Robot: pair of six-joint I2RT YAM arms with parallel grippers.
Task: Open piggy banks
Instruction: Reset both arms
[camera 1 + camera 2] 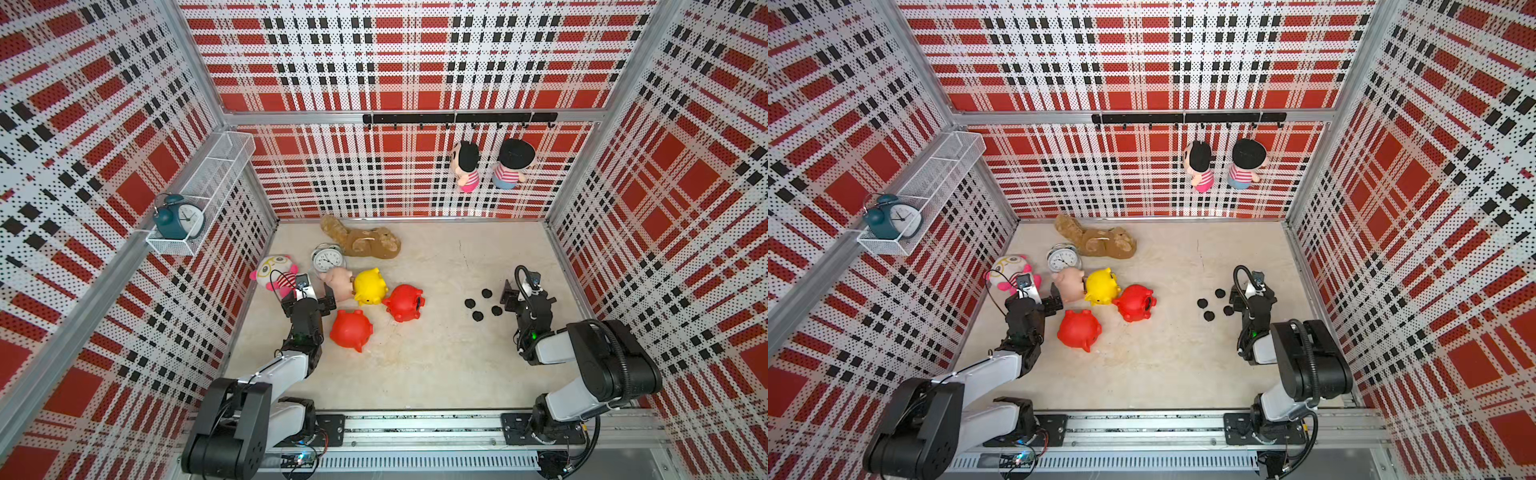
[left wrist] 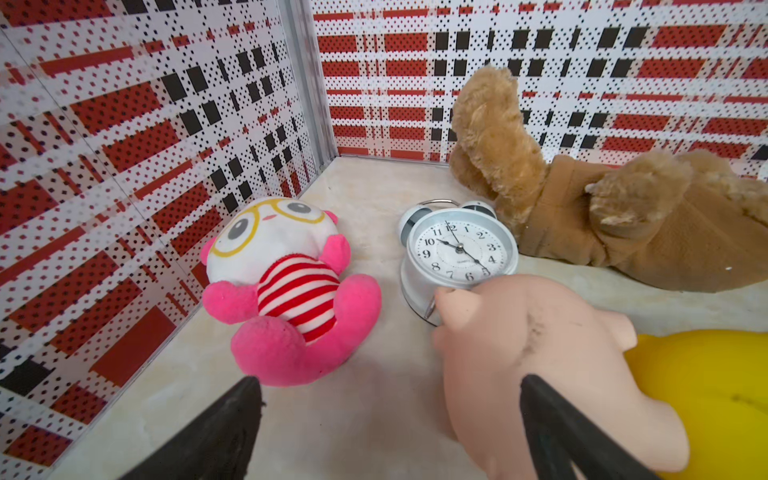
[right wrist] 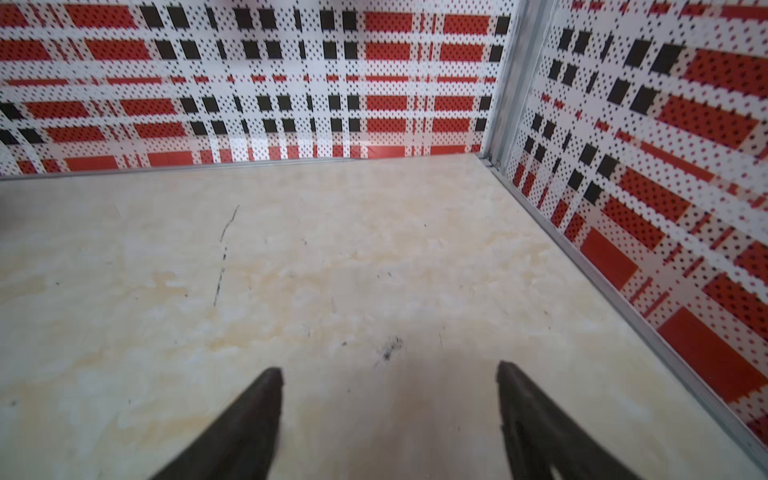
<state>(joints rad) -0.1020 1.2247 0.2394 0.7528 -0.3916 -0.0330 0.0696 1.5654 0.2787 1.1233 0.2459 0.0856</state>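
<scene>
on silver clock [image 2: 459, 249] face: numerals 1-12; left pincer [image 2: 390, 386] spread, right pincer [image 3: 390, 370] spread.

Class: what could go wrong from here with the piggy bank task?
The open left gripper sits beside the pale pink pig, which crowds the silver alarm clock and yellow pig; a push may shove them. The open right gripper hangs by four loose black plugs; a sweep could scatter them.

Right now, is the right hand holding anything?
No, the right hand is open, with only bare table showing between its fingers.
</scene>
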